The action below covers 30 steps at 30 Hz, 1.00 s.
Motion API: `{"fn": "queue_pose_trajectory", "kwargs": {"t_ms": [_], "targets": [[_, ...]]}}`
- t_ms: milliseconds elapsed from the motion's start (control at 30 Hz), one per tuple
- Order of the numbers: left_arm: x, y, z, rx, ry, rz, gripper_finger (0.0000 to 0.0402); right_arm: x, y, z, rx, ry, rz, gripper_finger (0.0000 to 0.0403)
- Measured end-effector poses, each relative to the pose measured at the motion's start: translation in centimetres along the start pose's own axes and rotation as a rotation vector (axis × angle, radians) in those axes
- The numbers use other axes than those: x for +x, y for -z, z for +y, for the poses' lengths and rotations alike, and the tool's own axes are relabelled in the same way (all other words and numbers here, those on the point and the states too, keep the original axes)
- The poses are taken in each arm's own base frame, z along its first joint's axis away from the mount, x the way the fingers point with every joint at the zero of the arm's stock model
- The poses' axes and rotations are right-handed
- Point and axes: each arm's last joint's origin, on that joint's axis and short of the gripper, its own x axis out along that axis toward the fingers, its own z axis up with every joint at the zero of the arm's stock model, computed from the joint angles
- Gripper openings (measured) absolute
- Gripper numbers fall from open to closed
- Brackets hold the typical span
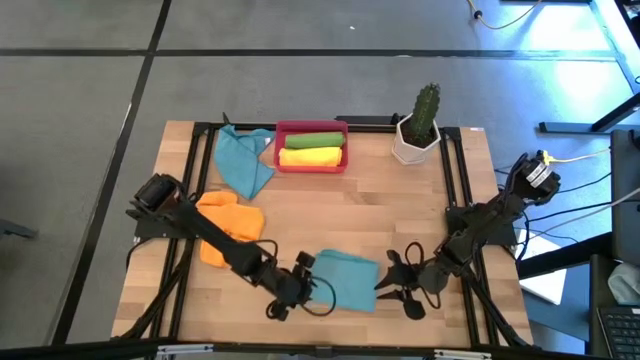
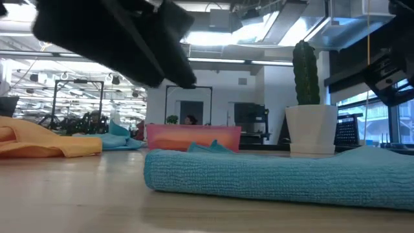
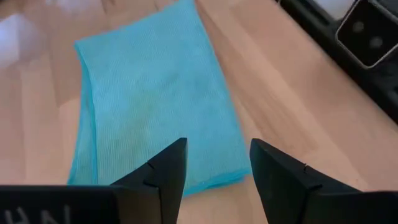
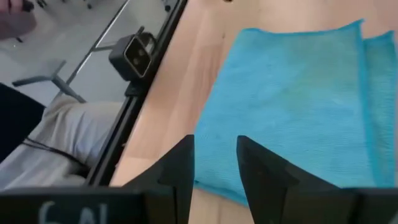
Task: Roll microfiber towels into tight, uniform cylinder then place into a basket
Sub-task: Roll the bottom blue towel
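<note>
A teal blue microfiber towel [image 1: 345, 278] lies folded flat on the table near its front edge; the low view shows its thick folded edge [image 2: 278, 178]. My left gripper [image 1: 300, 275] hovers open at the towel's left end [image 3: 155, 106], its fingertips above that end's edge. My right gripper [image 1: 395, 282] hovers open at the towel's right end [image 4: 292, 93]. Nothing sits between either pair of fingers. At the far edge, the red basket [image 1: 312, 147] holds a green roll [image 1: 312, 139] and a yellow roll [image 1: 310, 157].
A second teal towel [image 1: 243, 162] lies crumpled left of the basket. An orange towel [image 1: 228, 228] lies under my left arm. A white cactus pot [image 1: 417, 132] stands at the far right. Bare wood shows between the basket and the folded towel.
</note>
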Motion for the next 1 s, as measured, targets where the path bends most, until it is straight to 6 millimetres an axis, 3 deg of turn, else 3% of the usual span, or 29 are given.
{"fn": "queue_pose_trajectory", "kwargs": {"t_ms": [300, 600, 800, 1000], "targets": [[2.7, 1.8, -3.1, 0.052, -0.012, 0.051, 0.0165, 2.4, -1.0, 3.5, -0.168, -0.052, 0.026, 0.0122], [2.9, 2.0, -3.6, 0.087, -0.106, 0.056, 0.0164, 6.0, 0.6, 6.2, -0.324, 0.019, 0.230, 0.0127], [3.0, 2.0, -3.5, 0.083, -0.109, 0.054, 0.0164, 7.4, 0.8, 6.8, -0.357, 0.033, 0.257, 0.0179], [3.0, 1.9, -3.5, 0.080, -0.101, 0.047, 0.0164, 7.4, 0.5, 6.8, -0.422, 0.097, 0.243, 0.0244]]}}
